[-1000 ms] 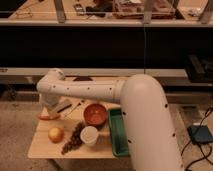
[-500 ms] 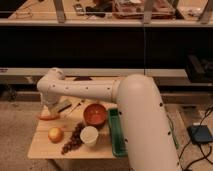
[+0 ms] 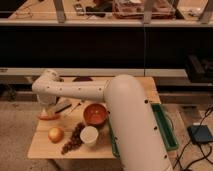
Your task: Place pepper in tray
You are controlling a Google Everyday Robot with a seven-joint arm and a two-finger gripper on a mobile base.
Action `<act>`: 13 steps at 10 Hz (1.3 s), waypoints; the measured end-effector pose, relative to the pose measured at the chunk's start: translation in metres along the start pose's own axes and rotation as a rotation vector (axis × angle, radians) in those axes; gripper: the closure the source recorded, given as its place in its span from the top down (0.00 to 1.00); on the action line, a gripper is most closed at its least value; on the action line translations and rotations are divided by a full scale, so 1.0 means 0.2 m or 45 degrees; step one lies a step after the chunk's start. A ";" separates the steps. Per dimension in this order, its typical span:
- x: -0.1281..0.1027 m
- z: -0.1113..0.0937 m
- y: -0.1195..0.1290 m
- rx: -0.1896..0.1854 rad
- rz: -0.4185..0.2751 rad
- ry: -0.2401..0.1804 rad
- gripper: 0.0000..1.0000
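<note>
The pepper (image 3: 48,117), slim and red-orange, lies on the wooden table (image 3: 47,147) near its left edge. My gripper (image 3: 54,108) is at the end of the white arm, directly over the pepper and down close to it. I cannot tell whether it touches the pepper. The dark green tray (image 3: 166,129) lies along the table's right side. My arm's large white body hides its left part.
A reddish-brown bowl (image 3: 95,114) stands mid-table, with a white cup (image 3: 89,135) in front of it. Dark grapes (image 3: 73,139) and a yellow-orange onion (image 3: 55,134) lie front left. A dark round object (image 3: 82,79) sits at the table's back. Cables and a box (image 3: 201,134) lie on the floor to the right.
The arm's body has shifted slightly to the left. The gripper stays over the pepper, which has not moved.
</note>
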 end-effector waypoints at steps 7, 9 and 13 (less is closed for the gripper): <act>-0.02 0.19 0.08 -0.121 0.111 -0.028 0.65; -0.04 0.23 0.12 -0.142 0.122 -0.032 0.65; -0.06 0.29 0.16 -0.173 0.113 -0.036 0.41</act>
